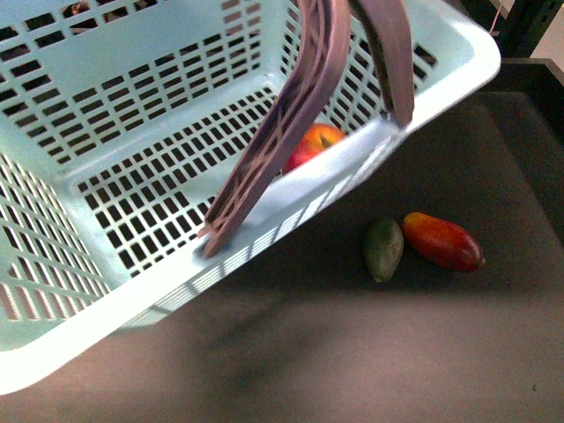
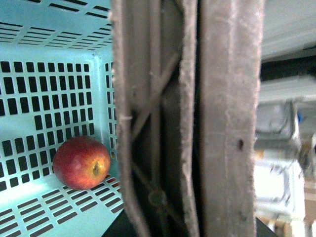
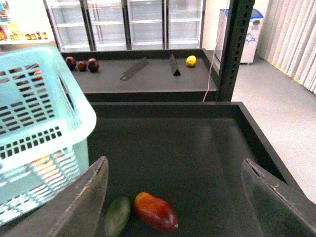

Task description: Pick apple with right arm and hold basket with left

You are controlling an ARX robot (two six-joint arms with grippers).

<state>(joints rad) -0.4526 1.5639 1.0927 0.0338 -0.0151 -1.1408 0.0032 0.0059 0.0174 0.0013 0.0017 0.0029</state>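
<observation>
The light teal basket [image 1: 132, 115] hangs tilted and lifted above the dark tray, filling the left of the front view. The red apple [image 1: 310, 144] lies inside it against the near wall; it also shows in the left wrist view [image 2: 81, 163] on the slotted floor [image 2: 39, 123]. My left gripper is shut on the basket's brown handles [image 2: 197, 123], which fill that view; its fingers are hidden. My right gripper [image 3: 180, 197] is open and empty, high above the tray, over the mango. The basket's rim [image 3: 74, 103] shows beside it.
A red-orange mango [image 1: 443, 241] and a dark green fruit [image 1: 383, 248] lie on the dark tray [image 1: 370, 352], right of the basket; both show in the right wrist view [image 3: 155, 212] [image 3: 117, 216]. A black post [image 3: 234, 49] and a far shelf with fruit stand behind.
</observation>
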